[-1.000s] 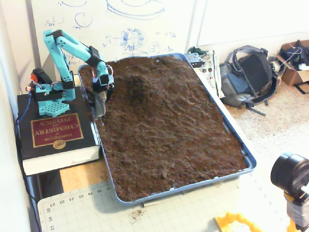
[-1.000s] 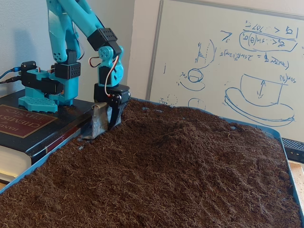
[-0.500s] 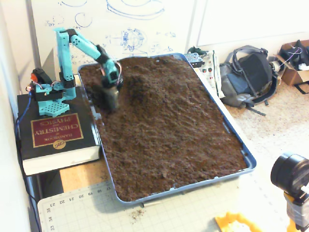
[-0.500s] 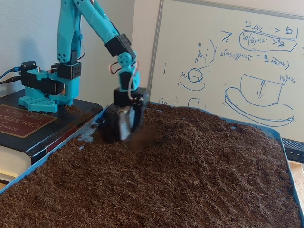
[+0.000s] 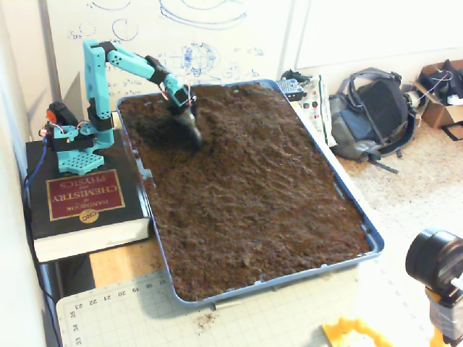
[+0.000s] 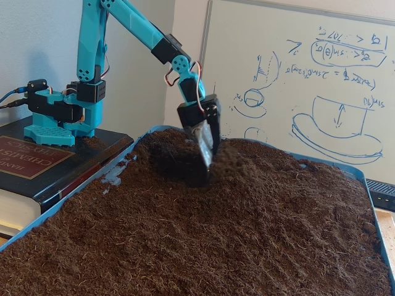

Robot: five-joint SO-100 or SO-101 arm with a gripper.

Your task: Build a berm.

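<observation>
A blue tray is filled with loose dark brown soil. The berm is a low rounded mound near the tray's far left corner in a fixed view. My teal arm reaches out from its base over the tray. Its gripper carries a grey metal blade, and the tip is sunk into the soil at the mound's left flank. A darker hollow lies just behind the blade. The jaws stand closed on the blade's top, above the soil.
The arm's base stands on a thick black book left of the tray. A whiteboard backs the tray. A backpack lies on the floor at right, a camera stands at bottom right, and a cutting mat lies in front.
The gripper swung from the tray's left rim by the book inward and toward the far end, dragging soil against the mound. It left a darker hollow behind it.
</observation>
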